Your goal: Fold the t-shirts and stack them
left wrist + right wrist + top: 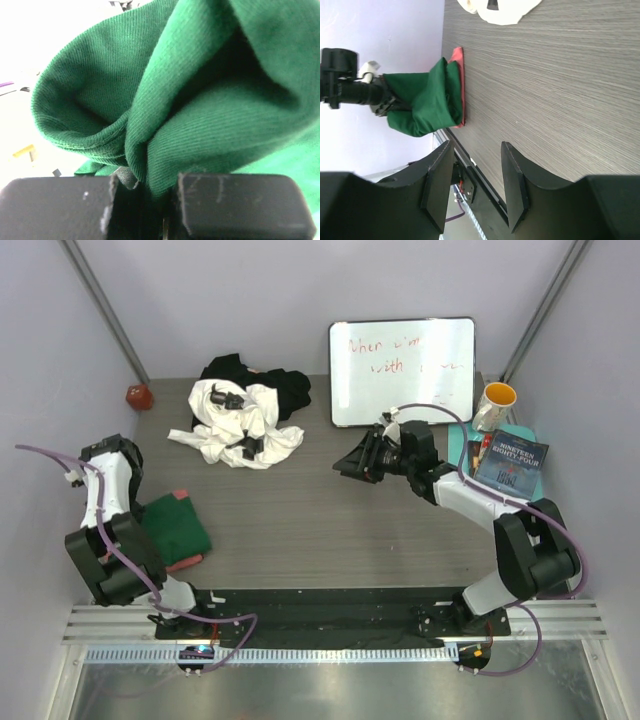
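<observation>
Grey table (300, 510): left gripper (145, 200) clamps green shirt (200, 125) over pink shirt (185, 562) (stacking, I reckon), right gripper (475, 180) open, empty; needs laying flat.

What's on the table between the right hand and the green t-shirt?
Nothing. Only bare grey table lies between the right hand and the green t-shirt. That shows in the top view and in the right wrist view.

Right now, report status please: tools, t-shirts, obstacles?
Left tool shut on green t-shirt, atop pink t-shirt. Right tool open, empty. White t-shirt, black t-shirt heaped, unfolded. Nothing blocking.
</observation>
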Robot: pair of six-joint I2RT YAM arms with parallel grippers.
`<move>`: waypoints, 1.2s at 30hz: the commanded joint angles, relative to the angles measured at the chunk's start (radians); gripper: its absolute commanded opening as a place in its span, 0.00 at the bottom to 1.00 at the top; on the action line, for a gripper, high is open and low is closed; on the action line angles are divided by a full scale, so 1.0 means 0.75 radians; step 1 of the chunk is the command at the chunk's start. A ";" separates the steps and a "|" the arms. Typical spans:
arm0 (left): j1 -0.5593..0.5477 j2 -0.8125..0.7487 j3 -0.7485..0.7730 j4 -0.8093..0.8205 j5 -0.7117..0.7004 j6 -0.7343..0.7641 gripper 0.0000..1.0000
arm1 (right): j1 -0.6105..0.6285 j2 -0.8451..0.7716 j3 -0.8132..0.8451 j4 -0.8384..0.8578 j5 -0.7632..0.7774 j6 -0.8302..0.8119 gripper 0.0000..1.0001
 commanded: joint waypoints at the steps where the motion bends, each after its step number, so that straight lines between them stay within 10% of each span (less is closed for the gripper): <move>1: 0.021 0.037 0.016 0.008 -0.063 -0.014 0.05 | -0.010 -0.003 0.090 0.073 -0.056 0.034 0.48; 3: 0.023 0.025 0.016 0.002 -0.085 -0.014 0.46 | -0.014 -0.001 0.094 0.098 -0.062 0.050 0.48; 9: 0.023 -0.028 -0.002 0.008 -0.110 -0.014 0.56 | -0.024 0.028 0.061 0.165 -0.105 0.083 0.48; 21: 0.021 -0.089 0.065 -0.016 -0.018 -0.010 0.56 | -0.041 0.030 0.002 0.223 -0.121 0.120 0.48; 33: -0.105 -0.355 0.190 0.351 0.889 0.119 0.53 | -0.039 0.003 0.079 -0.055 -0.001 -0.056 0.48; 36: -0.268 -0.321 0.182 0.358 0.841 0.094 0.51 | -0.041 -0.019 0.096 -0.143 0.030 -0.105 0.49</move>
